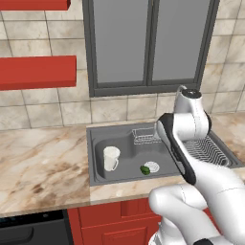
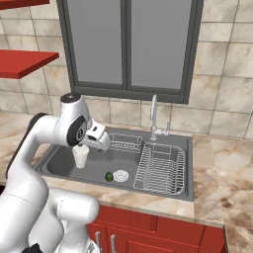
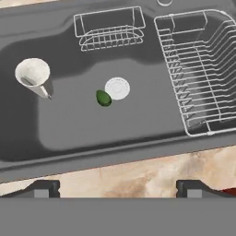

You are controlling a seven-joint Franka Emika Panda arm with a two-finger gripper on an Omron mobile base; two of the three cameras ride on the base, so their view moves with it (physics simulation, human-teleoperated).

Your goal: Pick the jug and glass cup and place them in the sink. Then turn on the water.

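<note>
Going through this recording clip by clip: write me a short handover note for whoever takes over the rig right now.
End effector: open, holding nothing, above the front edge of the sink.
Jug: upright in the left part of the main basin, handle showing in the left base view.
Glass cup: not in any of these pictures, so it cannot be counted as placed.
Also in the basin: a small green object beside the drain.
Tap: no water visible running.
Done: jug in the sink. Left: find and place the glass cup, then turn on the water.

jug (image 1: 111, 158): pale whitish
sink (image 1: 98, 139): dark grey steel
wire rack (image 3: 198, 69): white-grey
small object by drain (image 3: 103, 98): dark green
surface (image 1: 43, 160): beige-brown marbled
cabinets (image 1: 119, 215): red
</note>
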